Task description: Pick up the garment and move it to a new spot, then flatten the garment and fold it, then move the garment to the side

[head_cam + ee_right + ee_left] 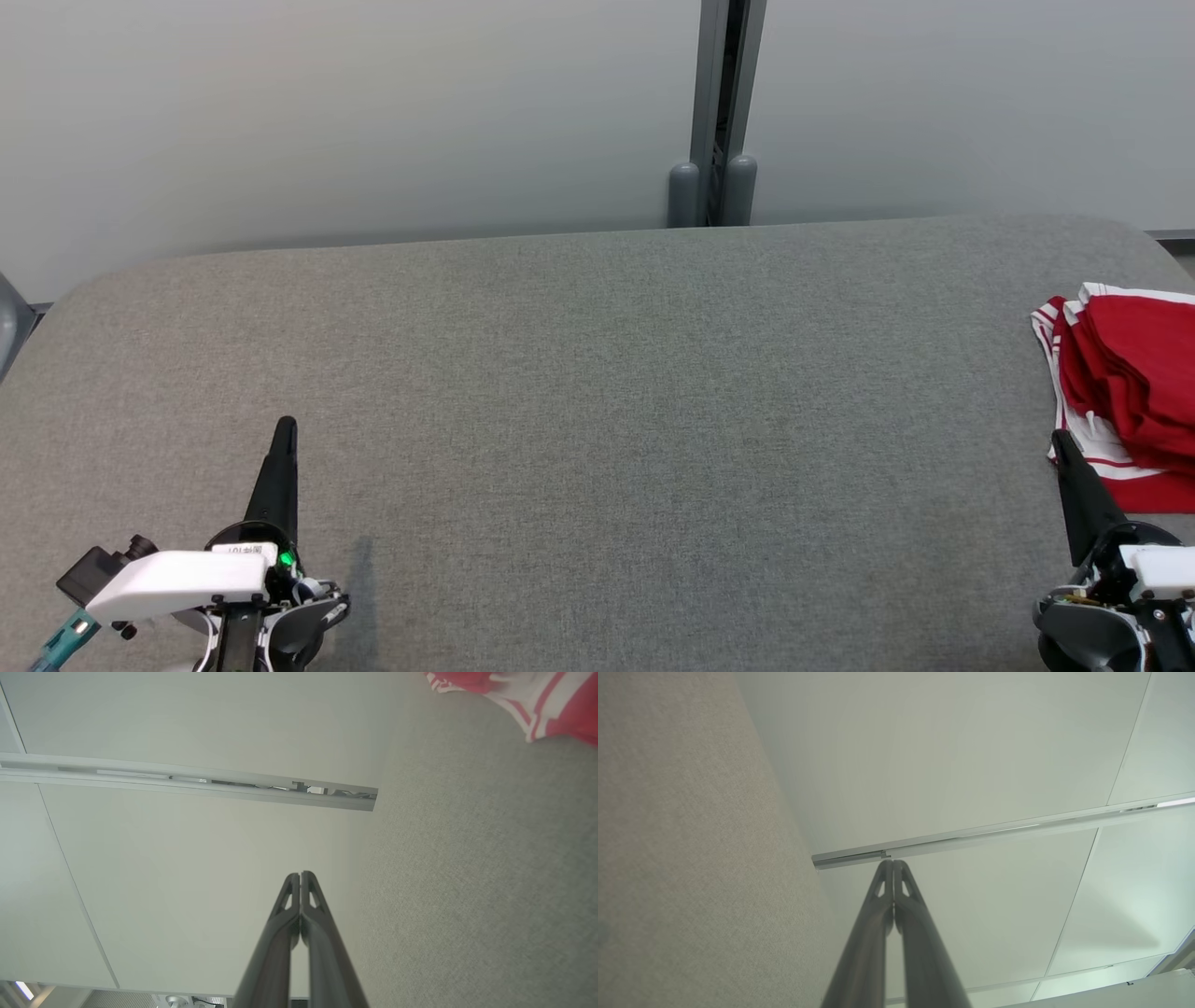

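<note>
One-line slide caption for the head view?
Left gripper and right gripper shut and empty above a grey table; red-and-white garment lies at its right edge.

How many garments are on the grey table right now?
1: a red-and-white garment at the far right edge of the table, just beyond the right gripper. The frame cuts it off; more may be hidden.

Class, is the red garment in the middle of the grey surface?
No, the garment lies at the right edge of the grey surface.
</note>
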{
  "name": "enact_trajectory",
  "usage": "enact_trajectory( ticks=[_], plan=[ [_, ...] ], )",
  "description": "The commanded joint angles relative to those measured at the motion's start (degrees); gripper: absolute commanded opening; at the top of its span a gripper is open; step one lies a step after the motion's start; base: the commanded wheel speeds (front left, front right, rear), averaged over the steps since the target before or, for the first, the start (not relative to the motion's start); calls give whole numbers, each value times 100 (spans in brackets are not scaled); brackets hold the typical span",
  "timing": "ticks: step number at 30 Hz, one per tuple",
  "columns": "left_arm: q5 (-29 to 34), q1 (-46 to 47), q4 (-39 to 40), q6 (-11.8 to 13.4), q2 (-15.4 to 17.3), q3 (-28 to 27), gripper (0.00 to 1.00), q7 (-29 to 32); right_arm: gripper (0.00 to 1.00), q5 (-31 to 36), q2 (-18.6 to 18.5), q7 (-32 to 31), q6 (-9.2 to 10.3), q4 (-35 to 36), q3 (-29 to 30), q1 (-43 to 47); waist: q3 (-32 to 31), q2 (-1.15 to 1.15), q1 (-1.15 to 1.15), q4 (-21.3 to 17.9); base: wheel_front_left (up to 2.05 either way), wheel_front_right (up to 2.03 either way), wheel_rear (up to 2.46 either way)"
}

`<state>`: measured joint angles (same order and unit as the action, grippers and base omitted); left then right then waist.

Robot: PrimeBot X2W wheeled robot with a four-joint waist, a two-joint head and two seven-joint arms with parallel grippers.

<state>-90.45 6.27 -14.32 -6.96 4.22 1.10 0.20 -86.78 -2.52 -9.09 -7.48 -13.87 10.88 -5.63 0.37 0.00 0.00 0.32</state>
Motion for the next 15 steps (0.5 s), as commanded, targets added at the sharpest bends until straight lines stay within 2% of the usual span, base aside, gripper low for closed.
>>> enact_trajectory(
  ticks=[1, 15],
  plan=[
    [-120, 107, -12, -30, 21, -35, 0, 27, 0, -129, -58, -42, -2, -7, 43, -76, -3, 0, 0, -4, 0, 0, 0],
    [-416, 144, -53, -81, 10, -91, 0, 120, 0, -522, -61, -146, -2, -20, 93, -75, -29, 0, 0, -33, 0, 0, 0]
  ],
)
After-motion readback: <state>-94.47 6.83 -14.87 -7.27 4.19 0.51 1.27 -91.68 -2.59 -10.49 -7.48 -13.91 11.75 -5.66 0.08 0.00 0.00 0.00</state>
